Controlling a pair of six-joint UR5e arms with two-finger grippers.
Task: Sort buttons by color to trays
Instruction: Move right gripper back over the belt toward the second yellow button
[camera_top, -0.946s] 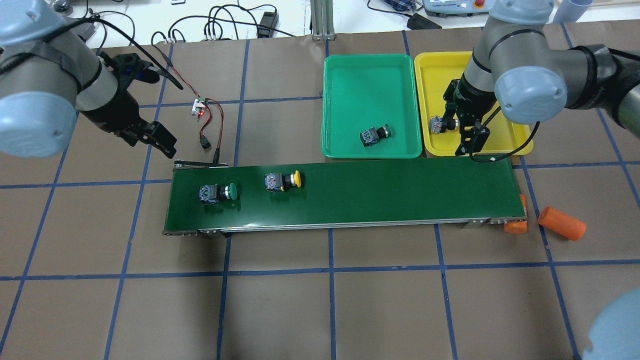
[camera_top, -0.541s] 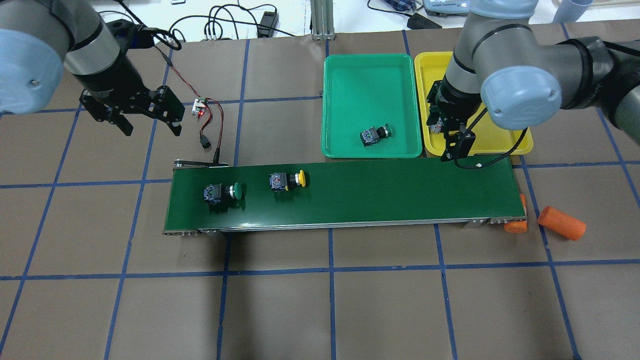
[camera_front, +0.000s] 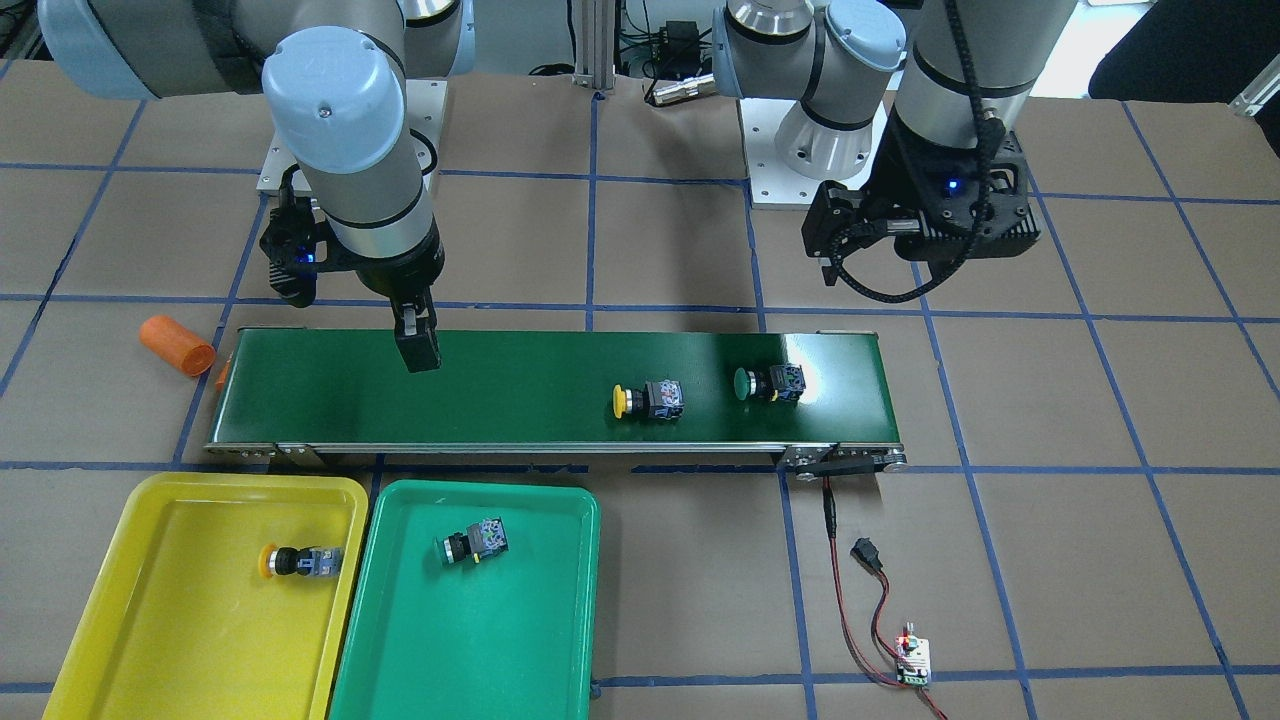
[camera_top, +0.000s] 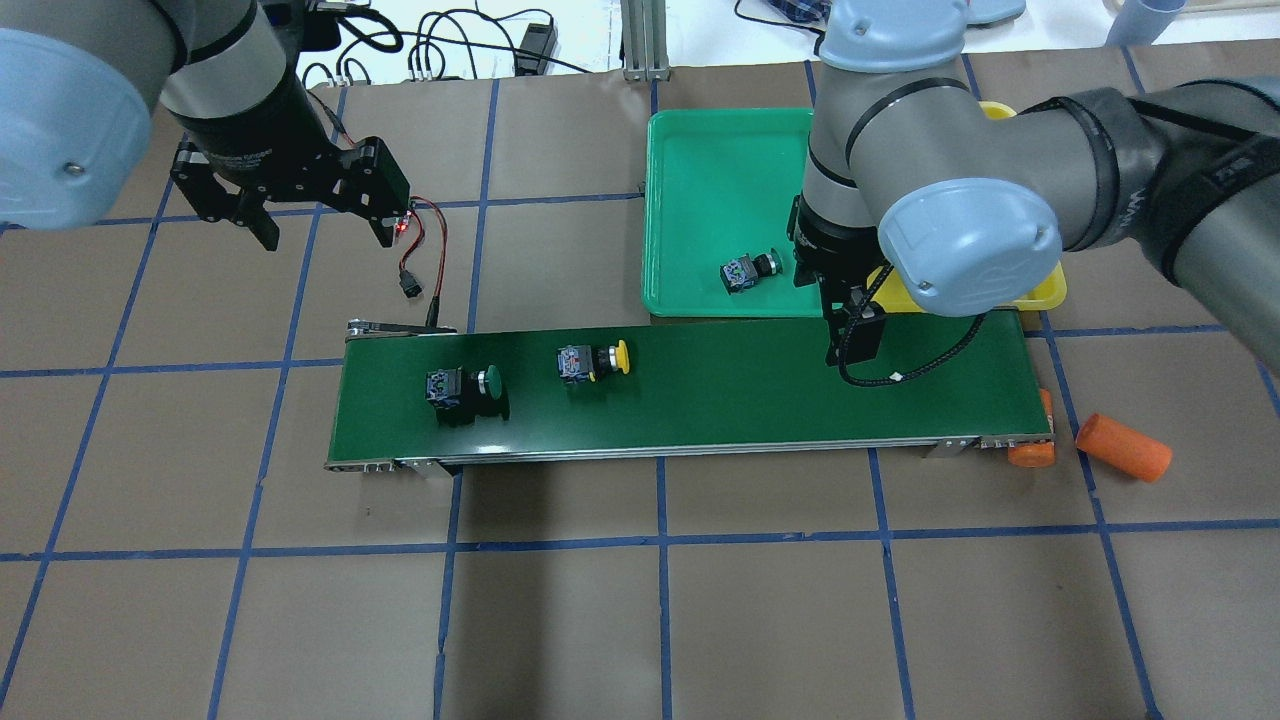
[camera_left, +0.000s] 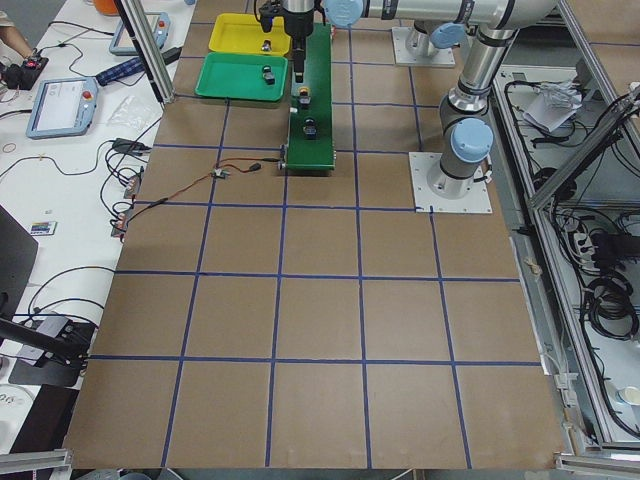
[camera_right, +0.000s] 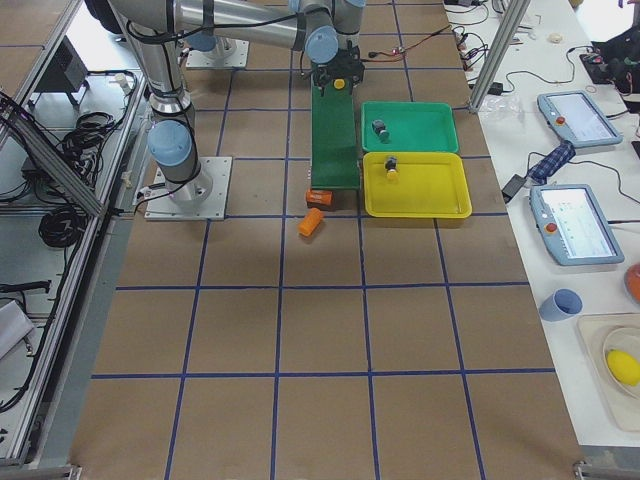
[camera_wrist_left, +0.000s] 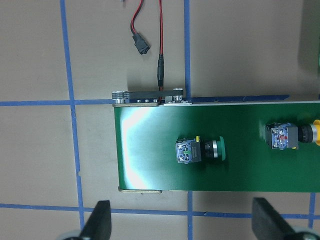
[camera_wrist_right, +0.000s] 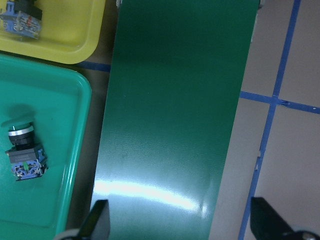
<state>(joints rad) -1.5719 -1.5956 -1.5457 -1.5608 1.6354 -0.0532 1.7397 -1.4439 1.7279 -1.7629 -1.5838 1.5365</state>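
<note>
overhead exterior gives you the layout. the long dark-green conveyor belt (camera_top: 720, 390) lies across the brown desk (camera_top: 660, 620). the green tray (camera_top: 720, 150) and the yellow tray (camera_front: 180, 620) sit side by side just beyond the belt's right half.

two buttons lie on their sides on the belt's left half. a green-capped button (camera_top: 463, 385) is nearest the end, and a yellow-capped button (camera_top: 592, 362) lies near it toward the trays, not touching it. a second green-capped button (camera_top: 748, 270) lies in the green tray, near its belt-side edge. from the front-facing camera you can see a second yellow-capped button (camera_front: 297, 561) lying in the yellow tray. overhead, the right arm covers most of that tray.

the right claw (camera_wrist_right: 179, 222) hangs over the belt's tray-side edge, close to where the two trays meet. its wrist camera shows you both fingertips spread wide with only bare belt between them, so it is open and carries nothing.

the left claw (camera_top: 325, 232) hangs high above the belt's left end. its fingers (camera_wrist_left: 100, 222) stand far apart and empty. its wrist camera looks down on the green-capped button at the belt's end.

an orange cylinder (camera_top: 1122, 447) lies on the desk off the belt's right end. a second orange piece (camera_top: 1033, 452) sits against the belt's corner.
</note>
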